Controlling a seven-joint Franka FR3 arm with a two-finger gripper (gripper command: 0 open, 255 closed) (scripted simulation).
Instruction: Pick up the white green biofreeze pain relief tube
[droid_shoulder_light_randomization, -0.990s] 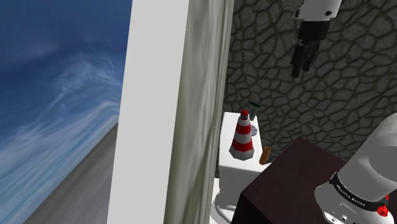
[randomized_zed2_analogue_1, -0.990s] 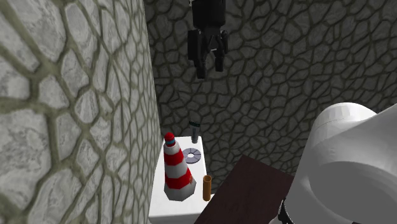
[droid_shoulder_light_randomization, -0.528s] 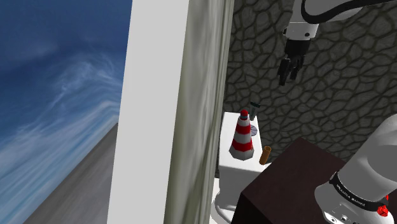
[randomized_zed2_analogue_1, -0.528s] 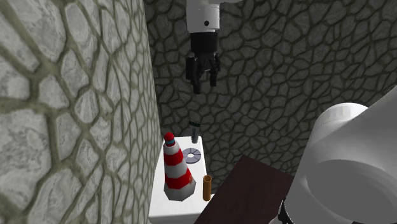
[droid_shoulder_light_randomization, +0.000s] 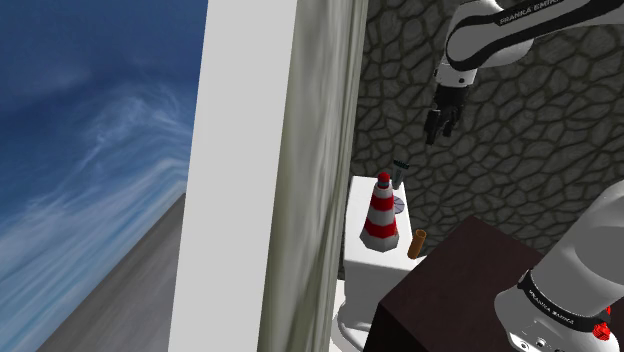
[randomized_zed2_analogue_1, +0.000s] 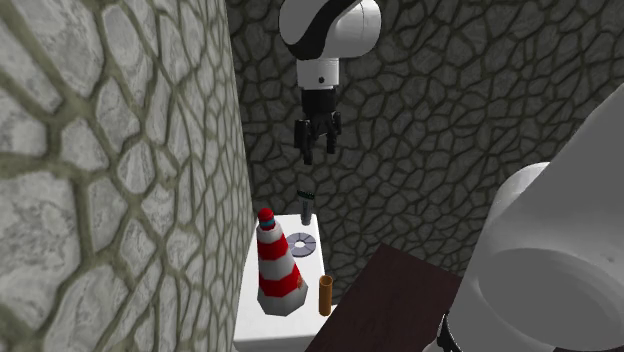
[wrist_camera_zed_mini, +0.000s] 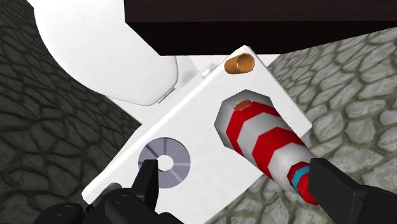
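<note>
gripper (randomized_zed2_analogue_1: 317, 150): fingers apart, empty | tube (randomized_zed2_analogue_1: 306, 205): dark, upright on white toilet tank (randomized_zed2_analogue_1: 312, 265), below gripper, well apart | striped cone (randomized_zed2_analogue_1: 280, 265) near tube

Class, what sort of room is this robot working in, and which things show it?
Probably a bathroom: a white toilet bowl with its flat-topped tank behind it, closed in by stone-patterned walls.

cone (randomized_zed2_analogue_1: 278, 268): red-white stripes | disc (wrist_camera_zed_mini: 165, 163): grey | small cylinder (wrist_camera_zed_mini: 240, 63): orange-brown | wall (randomized_zed2_analogue_1: 450, 120): grey cobble pattern | fingers (wrist_camera_zed_mini: 149, 181): black
</note>
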